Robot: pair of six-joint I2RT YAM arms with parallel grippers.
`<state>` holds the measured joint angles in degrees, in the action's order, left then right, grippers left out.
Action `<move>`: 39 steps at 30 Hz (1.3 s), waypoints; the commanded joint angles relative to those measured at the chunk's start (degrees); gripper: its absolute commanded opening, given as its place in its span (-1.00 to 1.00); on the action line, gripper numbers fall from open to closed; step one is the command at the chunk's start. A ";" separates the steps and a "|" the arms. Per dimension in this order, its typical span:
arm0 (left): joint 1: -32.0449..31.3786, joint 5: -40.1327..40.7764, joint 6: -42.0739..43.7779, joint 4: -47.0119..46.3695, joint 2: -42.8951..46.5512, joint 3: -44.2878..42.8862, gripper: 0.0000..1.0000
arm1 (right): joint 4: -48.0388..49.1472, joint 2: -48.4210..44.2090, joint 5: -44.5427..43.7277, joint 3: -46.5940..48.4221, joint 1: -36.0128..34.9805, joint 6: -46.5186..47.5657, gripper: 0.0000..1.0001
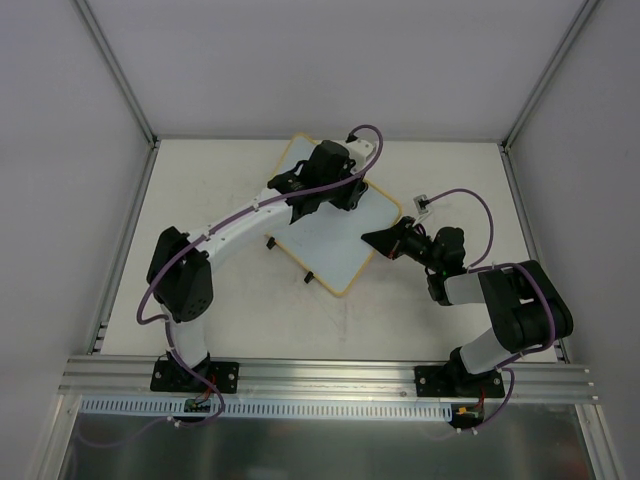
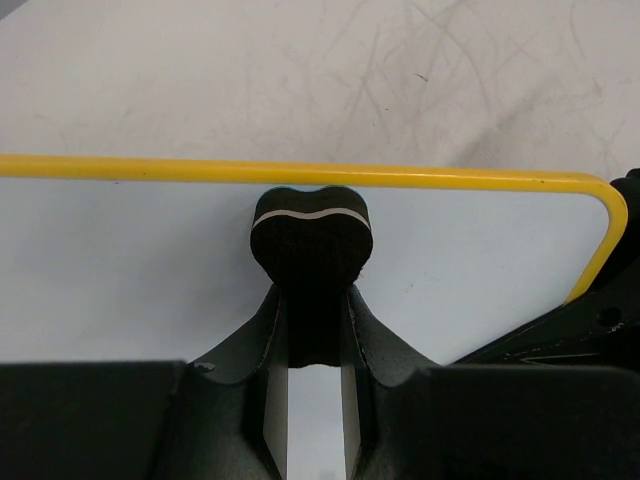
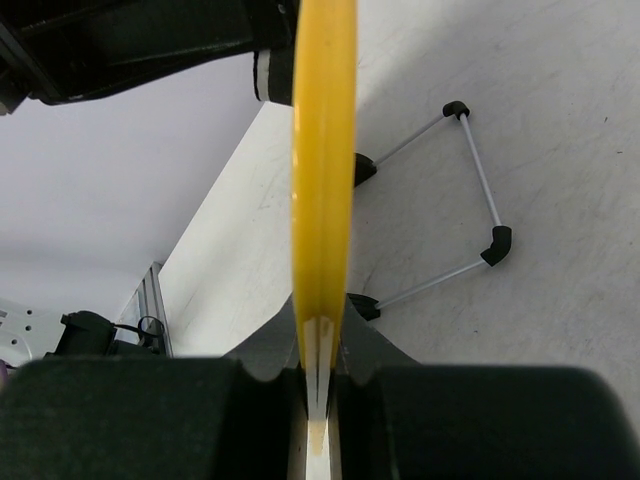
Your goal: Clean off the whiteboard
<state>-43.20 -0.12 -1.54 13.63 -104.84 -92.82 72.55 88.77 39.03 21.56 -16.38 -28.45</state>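
Centre right in the top view, our right tool (image 1: 385, 240) is clamped on the yellow rim of the whiteboard (image 1: 330, 248), which sits mid-frame on the worktop (image 1: 240, 310). Farther up, our left tool (image 1: 335, 190) pinches a black eraser (image 2: 312, 235) over the board's face.

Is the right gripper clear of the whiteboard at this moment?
No: in the right wrist view the right gripper is shut on the yellow rim of the whiteboard, which runs up from between its fingers.
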 commanded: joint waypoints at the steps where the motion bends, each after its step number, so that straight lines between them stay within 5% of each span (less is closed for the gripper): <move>1: -1.01 1.26 3.03 2.45 -1.33 -3.16 -1.00 | 8.04 -1.15 3.34 2.08 -1.02 2.61 -1.00; 9: -1.89 7.76 3.12 5.70 -1.25 -0.44 -1.00 | 8.04 -1.58 3.34 1.90 -1.02 2.52 -1.00; 24: -4.79 4.51 8.13 7.12 5.61 13.19 -1.00 | 8.04 -1.41 3.43 1.90 -1.02 2.61 -1.00; 39: -3.47 5.57 9.19 15.19 -7.13 -13.96 -1.00 | 8.13 -1.50 3.78 1.82 -1.02 2.52 -1.00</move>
<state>-47.13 4.97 6.04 26.33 -110.00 -102.15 71.37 88.77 38.22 21.65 -16.36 -29.56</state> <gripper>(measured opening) 0.171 0.081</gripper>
